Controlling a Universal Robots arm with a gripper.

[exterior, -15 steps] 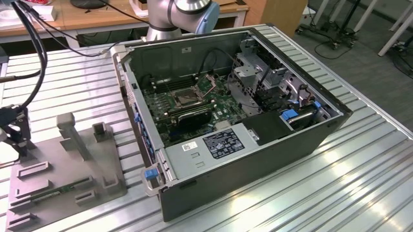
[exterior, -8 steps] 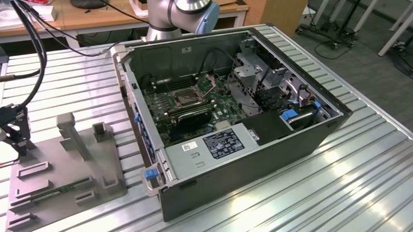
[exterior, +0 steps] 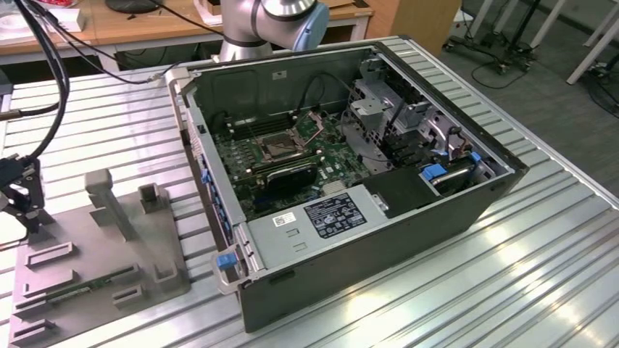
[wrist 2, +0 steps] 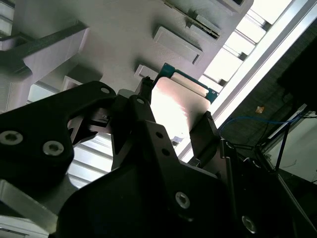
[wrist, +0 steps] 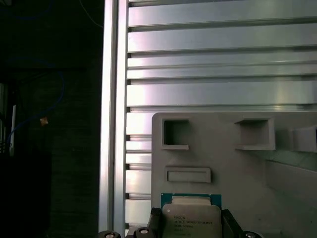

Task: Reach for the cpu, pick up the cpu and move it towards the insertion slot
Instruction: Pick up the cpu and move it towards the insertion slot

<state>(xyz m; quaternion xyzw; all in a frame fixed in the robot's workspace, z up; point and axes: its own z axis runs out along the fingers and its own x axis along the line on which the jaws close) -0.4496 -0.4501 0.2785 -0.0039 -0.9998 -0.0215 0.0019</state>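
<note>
gripper point(wrist: 193, 227) over the gray fixture plate point(wrist: 277, 198), at the exterior view's left. fingers point(wrist: 156, 221) closed against two opposite edges of the cpu point(wrist: 191, 214); chip lies flat between them in both wrist views. cannot tell if it is clear of the plate. insertion slot point(exterior: 275, 148) well apart, inside the open computer case point(exterior: 387, 239). risks: the hold is on thin edges only, so a jolt could tilt or drop the chip; a low path would catch the case wall point(exterior: 198, 145) standing between plate and slot; a skewed chip would not seat square.
</note>
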